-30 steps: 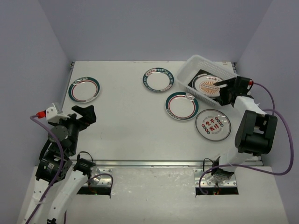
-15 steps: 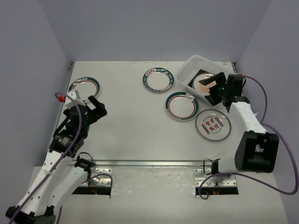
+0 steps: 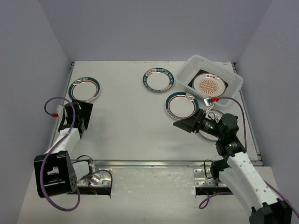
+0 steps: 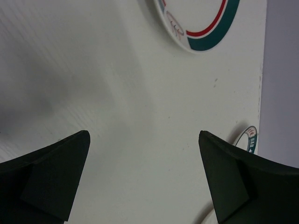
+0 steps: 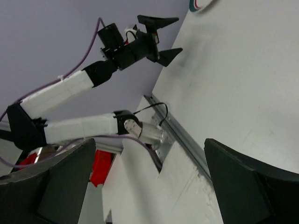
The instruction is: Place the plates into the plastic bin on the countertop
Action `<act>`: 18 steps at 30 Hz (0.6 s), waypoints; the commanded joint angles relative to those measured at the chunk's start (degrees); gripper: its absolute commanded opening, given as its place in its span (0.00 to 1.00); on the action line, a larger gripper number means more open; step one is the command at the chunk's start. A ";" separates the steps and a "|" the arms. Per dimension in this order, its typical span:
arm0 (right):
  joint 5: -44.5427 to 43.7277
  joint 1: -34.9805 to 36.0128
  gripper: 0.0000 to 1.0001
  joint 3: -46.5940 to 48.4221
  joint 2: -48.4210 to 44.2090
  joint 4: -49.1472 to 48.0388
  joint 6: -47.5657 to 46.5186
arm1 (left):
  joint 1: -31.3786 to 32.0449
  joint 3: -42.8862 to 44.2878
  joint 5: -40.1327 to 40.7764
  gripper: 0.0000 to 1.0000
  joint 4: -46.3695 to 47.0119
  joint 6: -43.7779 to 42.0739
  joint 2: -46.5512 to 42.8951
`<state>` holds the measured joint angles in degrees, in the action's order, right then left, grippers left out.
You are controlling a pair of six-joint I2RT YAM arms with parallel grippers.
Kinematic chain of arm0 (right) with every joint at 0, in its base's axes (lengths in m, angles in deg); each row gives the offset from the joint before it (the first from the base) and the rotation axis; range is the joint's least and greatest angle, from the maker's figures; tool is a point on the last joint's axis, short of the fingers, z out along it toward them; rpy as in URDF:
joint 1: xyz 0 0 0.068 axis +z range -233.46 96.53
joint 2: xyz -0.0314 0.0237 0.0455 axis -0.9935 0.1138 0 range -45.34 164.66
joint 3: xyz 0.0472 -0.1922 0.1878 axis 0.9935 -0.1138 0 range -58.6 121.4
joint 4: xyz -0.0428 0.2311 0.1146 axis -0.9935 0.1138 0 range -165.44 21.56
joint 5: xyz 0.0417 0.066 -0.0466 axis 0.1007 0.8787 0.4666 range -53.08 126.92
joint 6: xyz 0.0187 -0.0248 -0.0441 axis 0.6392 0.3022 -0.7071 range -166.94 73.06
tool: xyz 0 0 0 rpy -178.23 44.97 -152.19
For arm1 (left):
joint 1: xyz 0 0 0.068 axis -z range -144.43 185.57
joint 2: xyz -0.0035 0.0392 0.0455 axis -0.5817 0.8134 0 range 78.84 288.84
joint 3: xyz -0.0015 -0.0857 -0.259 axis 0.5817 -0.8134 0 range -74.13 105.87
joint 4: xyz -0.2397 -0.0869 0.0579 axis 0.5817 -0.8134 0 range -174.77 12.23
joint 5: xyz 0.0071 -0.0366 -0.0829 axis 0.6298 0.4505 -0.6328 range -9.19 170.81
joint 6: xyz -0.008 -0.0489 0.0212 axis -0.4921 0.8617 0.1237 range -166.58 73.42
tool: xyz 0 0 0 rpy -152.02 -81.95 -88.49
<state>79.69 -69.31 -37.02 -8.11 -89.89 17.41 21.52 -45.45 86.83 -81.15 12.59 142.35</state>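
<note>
1. Now that the right tool (image 3: 186,124) has backed out of the plastic bin (image 3: 226,69), it hangs high over the surface (image 3: 126,121), fingers spread wide, holding nothing.
2. The sunburst plate (image 3: 208,86) lies flat inside the bin, so that one looks done.
3. The left tool (image 3: 79,114), also wide open and empty, has swung in just beside the far-left plate (image 3: 84,89).
4. The middle plates (image 3: 158,80) are still out, so there's plenty left to do.

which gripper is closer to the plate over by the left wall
Left. The left gripper is just on the near side of that plate, while the right gripper is far off on the opposite side.
</note>
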 commanded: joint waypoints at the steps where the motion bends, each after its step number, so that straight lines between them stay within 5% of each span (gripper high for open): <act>1: 8.18 0.44 0.99 -3.89 -8.65 -0.60 2.28 | -0.42 -5.10 -1.18 1.00 25.50 9.02 3.65; 7: 10.29 0.44 0.99 -2.03 -16.30 12.65 -2.44 | -5.21 -1.83 0.40 1.00 30.33 6.87 19.69; 18: 5.77 0.35 0.99 -4.24 -21.11 17.50 -3.54 | -7.73 10.56 -3.61 0.92 26.58 10.02 38.44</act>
<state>87.78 -69.03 -40.92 -28.69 -73.56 15.57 14.19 -37.62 83.48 -50.49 21.30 176.96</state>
